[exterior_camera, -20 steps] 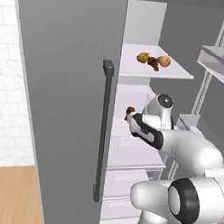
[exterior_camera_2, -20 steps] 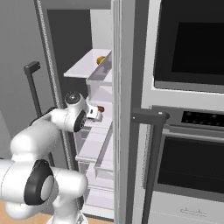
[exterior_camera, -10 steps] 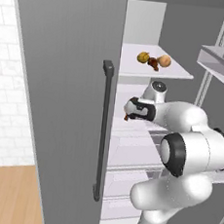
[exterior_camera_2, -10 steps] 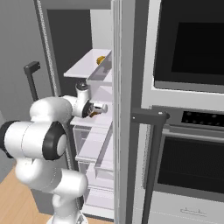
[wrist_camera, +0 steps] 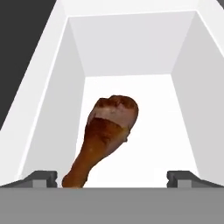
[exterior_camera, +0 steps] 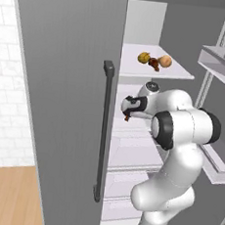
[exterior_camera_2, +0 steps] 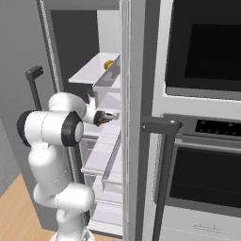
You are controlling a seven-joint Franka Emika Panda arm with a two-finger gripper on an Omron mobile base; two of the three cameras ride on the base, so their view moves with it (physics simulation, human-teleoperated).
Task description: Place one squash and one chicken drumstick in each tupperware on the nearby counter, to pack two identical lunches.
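Now the gripper (wrist_camera: 112,177) has its two finger tips set wide apart, and a chicken drumstick (wrist_camera: 104,139) shows between them, its thin end beside the left tip; whether a tip presses on it cannot be told. Behind it are the white walls of the fridge (wrist_camera: 127,43). On the upper shelf (exterior_camera: 138,69) lie a yellow squash (exterior_camera: 143,57), a tan squash (exterior_camera: 164,61) and a second drumstick (exterior_camera: 153,63) between them.

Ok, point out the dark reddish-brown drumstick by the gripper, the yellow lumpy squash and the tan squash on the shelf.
Dark reddish-brown drumstick (wrist_camera: 113,117): hand view, meaty head.
Yellow lumpy squash (exterior_camera: 143,57): left base view, body.
Tan squash (exterior_camera: 165,60): left base view, rounded body.
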